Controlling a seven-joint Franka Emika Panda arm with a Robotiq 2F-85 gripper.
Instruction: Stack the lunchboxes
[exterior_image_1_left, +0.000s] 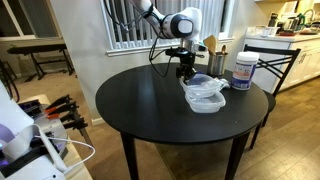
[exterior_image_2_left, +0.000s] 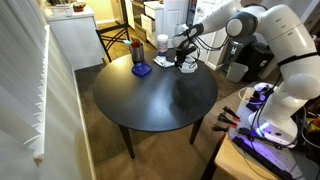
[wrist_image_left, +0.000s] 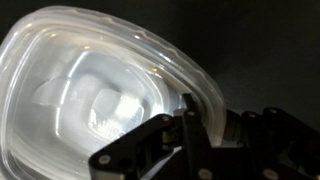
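Wrist view, and the gripper (wrist_image_left: 205, 128) is right down at the rim of a clear lunchbox (wrist_image_left: 110, 90). One dark finger (wrist_image_left: 188, 118) stands against the right end of that rim. Are the jaws apart or pinched on the plastic? Pinched; the rim is held between the fingers. The box spreads out up and left of the finger, open side up, with its long axis running across the frame.

Pull out to an exterior view and the lunchboxes (exterior_image_1_left: 205, 93) sit together on the right side of the round black table (exterior_image_1_left: 140, 105), well in from the edge. The pincer hangs over their far-left corner, so the plastic lies near and right of it. The two overlap in this picture; whether one is seated in the other or only leaning on it is too small to call.

A white jar (exterior_image_1_left: 243, 70) stands just right of them, and a blue lid (exterior_image_2_left: 141, 70) lies apart. Judging by this, any lift needs that rim squarely between the fingers.
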